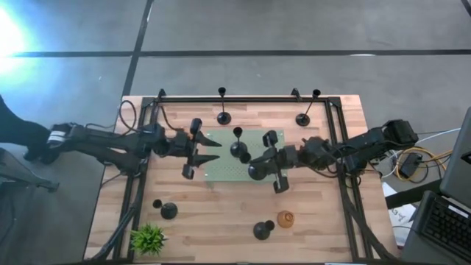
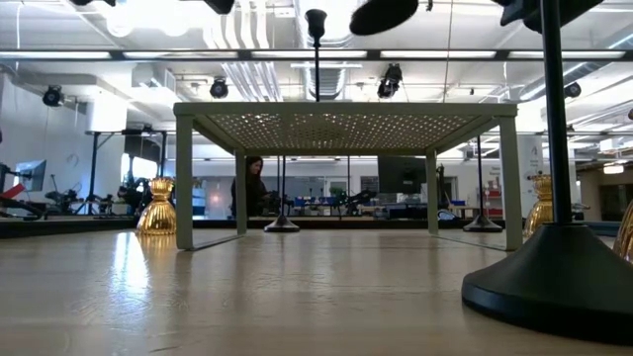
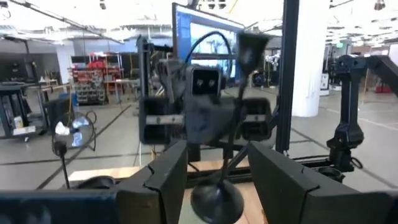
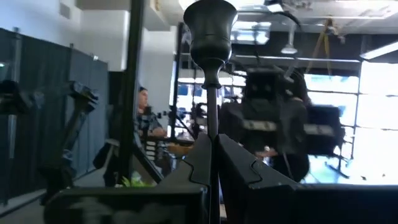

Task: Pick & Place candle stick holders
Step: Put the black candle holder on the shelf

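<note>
Standing on a domed base, black candle stick holder (image 4: 210, 74), thin-stemmed

From above I see a light wooden table (image 1: 221, 213) standing on a grey concrete floor (image 1: 294, 29) crossed by dark seams, with a bright glare at one corner. At table height I look into a wide, open hall: long strip lights (image 2: 326, 54) run across the ceiling, ducts and spot lamps hang below them, and desks with monitors (image 2: 401, 178) line the far side. A person (image 2: 252, 183) stands among them. Dark curtains (image 4: 37, 112) close off one side.
</note>
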Robot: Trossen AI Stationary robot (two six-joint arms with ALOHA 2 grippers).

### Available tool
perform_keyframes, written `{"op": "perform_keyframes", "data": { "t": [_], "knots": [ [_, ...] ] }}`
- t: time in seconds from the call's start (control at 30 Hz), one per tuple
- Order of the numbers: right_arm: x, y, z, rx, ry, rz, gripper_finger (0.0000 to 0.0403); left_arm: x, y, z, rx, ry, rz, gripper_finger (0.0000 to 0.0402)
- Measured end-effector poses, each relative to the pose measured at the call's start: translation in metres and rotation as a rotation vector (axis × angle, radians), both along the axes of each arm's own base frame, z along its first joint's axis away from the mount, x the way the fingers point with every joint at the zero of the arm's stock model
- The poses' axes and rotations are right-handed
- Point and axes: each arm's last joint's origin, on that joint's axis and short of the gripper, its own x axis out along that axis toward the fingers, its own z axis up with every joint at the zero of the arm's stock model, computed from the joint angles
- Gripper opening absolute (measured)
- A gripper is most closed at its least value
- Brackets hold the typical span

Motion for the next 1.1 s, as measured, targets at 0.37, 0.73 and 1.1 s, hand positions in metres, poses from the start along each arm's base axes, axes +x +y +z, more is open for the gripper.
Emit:
{"op": "perform_keyframes", "data": {
  "t": [0.37, 0.73, 1.1],
  "knots": [
    [0.002, 0.000, 0.000, 0.005, 0.027, 0.004, 0.0008, 0.039, -0.006, -0.005, 0.070, -0.079, -0.092, 0.0174],
    [0.004, 0.001, -0.004, 0.013, 0.073, 0.009, 0.0008, 0.076, -0.011, 0.015, 0.092, -0.058, -0.178, 0.0174],
    [0.007, 0.001, -0.007, 0.015, 0.145, 0.010, 0.0008, 0.089, -0.011, 0.025, 0.114, -0.032, -0.189, 0.0174]
  ]
}}
